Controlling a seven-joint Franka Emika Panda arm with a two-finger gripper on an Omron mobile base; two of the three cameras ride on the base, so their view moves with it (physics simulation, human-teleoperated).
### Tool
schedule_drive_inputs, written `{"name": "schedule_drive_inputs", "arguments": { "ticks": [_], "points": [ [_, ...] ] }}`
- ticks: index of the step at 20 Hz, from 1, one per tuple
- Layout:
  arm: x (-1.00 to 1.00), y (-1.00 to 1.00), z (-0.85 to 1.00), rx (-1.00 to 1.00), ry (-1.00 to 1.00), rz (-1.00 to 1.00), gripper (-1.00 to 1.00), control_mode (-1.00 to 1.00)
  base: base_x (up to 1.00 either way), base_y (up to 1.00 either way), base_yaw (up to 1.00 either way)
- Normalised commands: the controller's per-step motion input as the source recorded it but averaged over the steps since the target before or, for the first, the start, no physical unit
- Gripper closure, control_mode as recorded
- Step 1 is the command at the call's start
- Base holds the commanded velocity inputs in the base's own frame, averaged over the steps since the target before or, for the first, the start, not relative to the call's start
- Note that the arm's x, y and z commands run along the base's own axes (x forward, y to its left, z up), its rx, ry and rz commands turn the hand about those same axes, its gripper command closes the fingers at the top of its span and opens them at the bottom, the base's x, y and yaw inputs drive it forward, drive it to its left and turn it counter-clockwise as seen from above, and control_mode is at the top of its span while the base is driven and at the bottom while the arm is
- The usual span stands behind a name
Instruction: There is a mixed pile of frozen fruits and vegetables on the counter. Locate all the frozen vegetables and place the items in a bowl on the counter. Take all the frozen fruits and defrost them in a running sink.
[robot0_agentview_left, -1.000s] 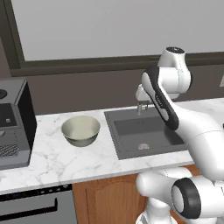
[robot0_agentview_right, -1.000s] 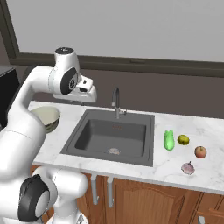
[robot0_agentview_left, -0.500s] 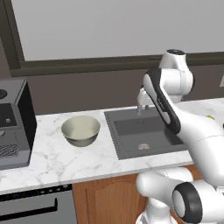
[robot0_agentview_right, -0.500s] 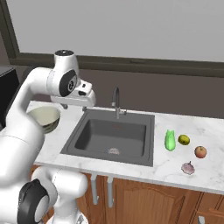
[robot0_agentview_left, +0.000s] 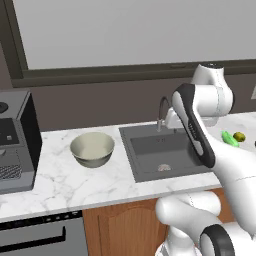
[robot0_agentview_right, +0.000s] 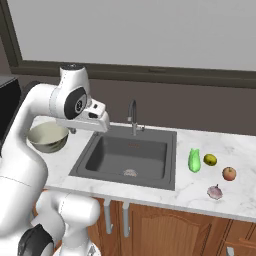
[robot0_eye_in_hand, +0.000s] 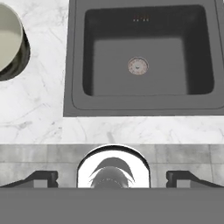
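Since the earlier frames the arm has been swung slightly, and the jaws of the gripper have been parted wide, with nothing held. The gripper is poised above the sink, whose basin is empty and dry. All four frozen items, the green vegetable among them, are left on the counter beyond the sink's right rim, opposite the bowl.

A wide pale grey window pane in a dark brown frame spans the taupe back wall. Wooden brown cabinet doors sit below, beside a grey oven front. A black boxy appliance stands far left.
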Motion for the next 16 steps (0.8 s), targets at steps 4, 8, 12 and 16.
{"name": "schedule_drive_inputs", "arguments": {
  "ticks": [4, 8, 12, 16],
  "points": [
    [-0.07, -0.34, 0.00, 0.00, 0.00, -0.02, -1.00, -1.00, 0.00, 0.00, 0.00],
    [0.00, -0.39, 0.00, 0.00, 0.01, -0.04, -1.00, -1.00, 0.00, 0.00, 0.00],
    [0.00, -0.41, 0.00, 0.00, 0.01, -0.04, -1.00, -1.00, 0.00, 0.00, 0.00],
    [0.03, -0.42, -0.03, 0.00, 0.03, -0.03, -1.00, -1.00, 0.00, 0.00, 0.00]
  ]
}}
